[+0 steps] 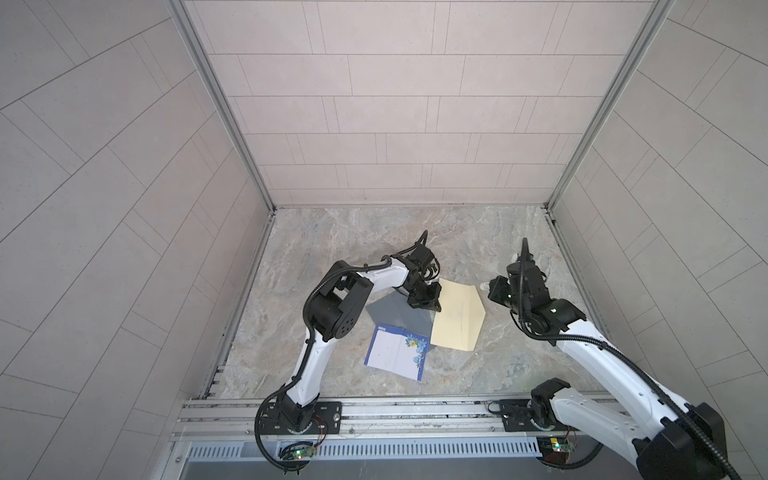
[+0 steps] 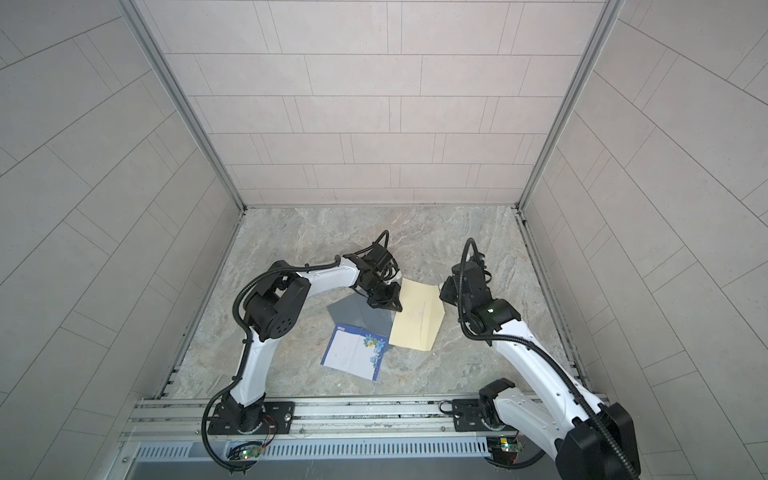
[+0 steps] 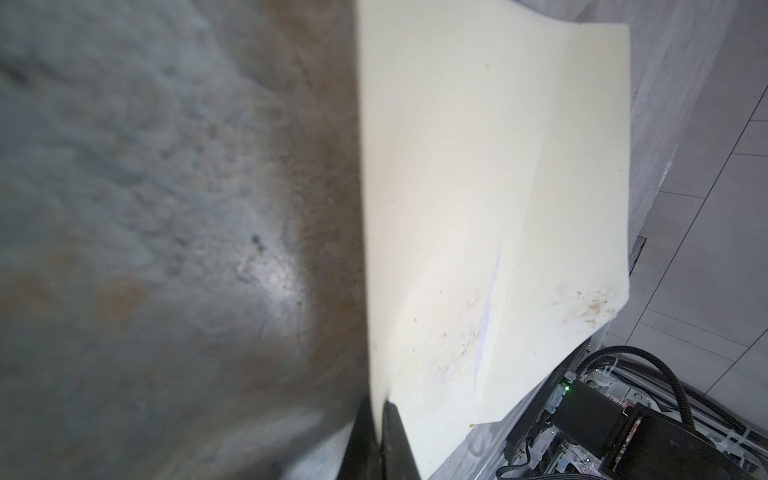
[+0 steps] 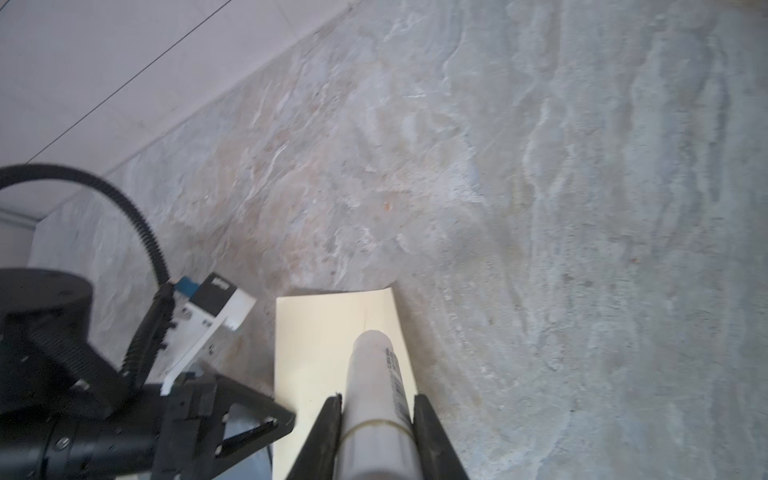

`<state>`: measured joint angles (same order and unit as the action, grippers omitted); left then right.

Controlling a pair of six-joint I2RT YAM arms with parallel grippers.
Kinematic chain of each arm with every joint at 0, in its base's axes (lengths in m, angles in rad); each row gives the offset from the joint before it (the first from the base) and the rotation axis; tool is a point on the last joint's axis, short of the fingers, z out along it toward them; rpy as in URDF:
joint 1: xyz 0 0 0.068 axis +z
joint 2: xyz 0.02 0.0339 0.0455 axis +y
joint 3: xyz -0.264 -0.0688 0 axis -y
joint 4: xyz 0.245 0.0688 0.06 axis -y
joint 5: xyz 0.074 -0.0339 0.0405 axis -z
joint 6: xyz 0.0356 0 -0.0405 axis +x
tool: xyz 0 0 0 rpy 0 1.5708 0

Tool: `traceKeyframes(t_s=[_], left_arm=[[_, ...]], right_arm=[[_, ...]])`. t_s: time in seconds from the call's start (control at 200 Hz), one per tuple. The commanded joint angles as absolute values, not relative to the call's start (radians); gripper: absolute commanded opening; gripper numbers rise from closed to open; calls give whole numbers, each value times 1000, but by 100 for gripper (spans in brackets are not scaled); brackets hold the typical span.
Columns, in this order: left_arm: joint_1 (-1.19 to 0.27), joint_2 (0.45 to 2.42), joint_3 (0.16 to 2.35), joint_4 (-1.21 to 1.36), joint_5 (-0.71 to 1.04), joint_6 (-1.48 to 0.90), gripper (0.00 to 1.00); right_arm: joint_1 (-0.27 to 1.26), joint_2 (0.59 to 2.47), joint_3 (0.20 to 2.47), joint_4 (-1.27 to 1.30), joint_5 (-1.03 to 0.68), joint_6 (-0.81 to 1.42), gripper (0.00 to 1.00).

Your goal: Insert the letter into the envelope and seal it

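**While Pinched at One Edge, Waiting on the Glue**

Though weighing next to nothing, needs anchoring: hence the left claw (image 3: pixel 380 415), shut flat on one thin edge of the cream envelope (image 1: pixel 457 318). Lies in the middle of the counter (image 1: pixel 415 241), partly over a grey sheet (image 1: pixel 395 313), bowed rather than flat (plain in the left wrist view). Judged limp, slick and easy to crease; likely to skate or buckle under a sideways push. Best taken at an edge or corner, never mid-panel, with pressure kept straight down.

Opposite, the right claw (image 4: pixel 376 401), closed partway around a white glue stick (image 4: pixel 374 365), tip poised over the envelope's far corner. Cannot tell whether touching the paper. Stiff and smooth by the look of that barrel; gripped round the body, so apt to twist if pressed hard.

Not yet inside: the letter (image 1: pixel 395 351), flat on the counter just beside the envelope's near corner, one corner over the grey sheet. Equally thin and floppy; best lifted by a corner or a free edge.

As for writing: dark print along the glue stick's barrel, too blurred to read. On the letter, a blue border, a small header strip of illegible marks, a spray of blue and yellow flowers. On the envelope, no address in view, only a faint blue pen stroke and brownish smudges. On the camera housing (image 4: pixel 216 303) by the left claw, a black label with pale lettering, unreadable too.
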<state>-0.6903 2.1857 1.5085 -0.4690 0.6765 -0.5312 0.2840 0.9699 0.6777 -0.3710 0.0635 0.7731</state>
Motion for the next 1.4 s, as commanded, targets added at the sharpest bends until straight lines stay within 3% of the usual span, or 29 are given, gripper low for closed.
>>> traceKeyframes(t_s=[0.0,0.38,0.545,0.801,1.086,1.221,1.396], left_arm=[[-690,2157,1486,-495,642,-531,0],[-690,2163,1488,-483,651,-534,0],[-690,2167,1488,-479,660,-535,0],[-690,2174,1489,-472,670,-538,0],[-690,2187,1494,-461,683,-554,0],[-690,2183,1491,-460,677,-553,0],[-693,2185,1494,-460,678,-556,0]], right_arm=[[215,966,626,-334,22,761,0],[192,930,414,-67,-26,833,1],[195,879,287,33,-12,929,7],[238,732,196,-145,-21,1061,41],[253,750,187,-219,-52,1070,62],[255,810,227,-239,-62,1024,61],[263,925,300,-234,-112,949,52]])
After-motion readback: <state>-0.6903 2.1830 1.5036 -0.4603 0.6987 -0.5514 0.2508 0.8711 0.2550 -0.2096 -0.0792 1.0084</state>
